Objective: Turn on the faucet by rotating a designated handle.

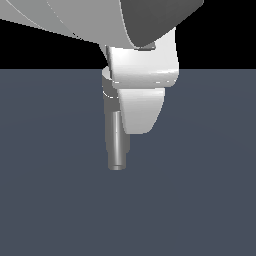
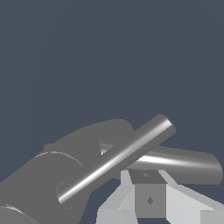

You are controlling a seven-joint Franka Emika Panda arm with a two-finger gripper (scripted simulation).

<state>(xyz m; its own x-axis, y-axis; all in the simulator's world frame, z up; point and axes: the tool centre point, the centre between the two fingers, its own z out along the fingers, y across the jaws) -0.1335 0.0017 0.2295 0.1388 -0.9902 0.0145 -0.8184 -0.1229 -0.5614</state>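
Note:
The faucet is a grey post with a lighter round cap, mostly hidden behind my white hand in the exterior view. One grey tube of it reaches down past the hand; I cannot tell there which part it is. In the wrist view the handle, a slim shiny rod, crosses in front of the thicker spout, and both spring from the faucet body. My gripper sits just beside the spout and handle. Its fingers show no gap and hold nothing. Contact with either part cannot be judged.
A plain blue-grey floor surrounds the faucet. The white arm link fills the upper part of the exterior view.

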